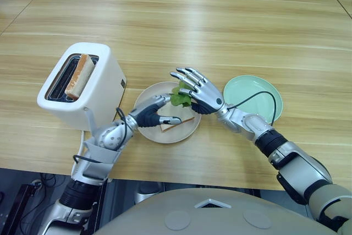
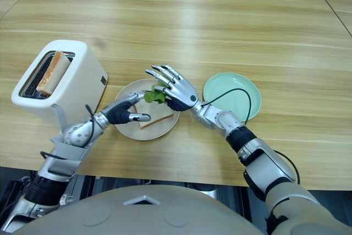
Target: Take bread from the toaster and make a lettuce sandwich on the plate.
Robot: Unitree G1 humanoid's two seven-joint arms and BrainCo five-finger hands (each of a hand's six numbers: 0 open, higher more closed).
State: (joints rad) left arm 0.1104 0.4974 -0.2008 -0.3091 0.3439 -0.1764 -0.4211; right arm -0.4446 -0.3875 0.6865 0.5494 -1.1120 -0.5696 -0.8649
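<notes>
A white toaster (image 1: 96, 89) stands at the left with one bread slice (image 1: 80, 75) upright in its slot. In the middle, a beige plate (image 1: 177, 135) carries a second bread slice (image 2: 157, 117) lying flat. My right hand (image 1: 202, 93) hovers over the plate's far right side, pinching a green lettuce leaf (image 1: 179, 98) between its index finger and thumb while its other fingers spread out. The leaf hangs just above the bread. My left hand (image 1: 149, 115) lies low over the plate's left part, fingers stretched toward the bread and holding nothing.
An empty pale green plate (image 1: 252, 93) sits right of the beige plate, under my right forearm's cable. Wide bare wooden table stretches behind everything. The table's front edge runs close beneath both arms.
</notes>
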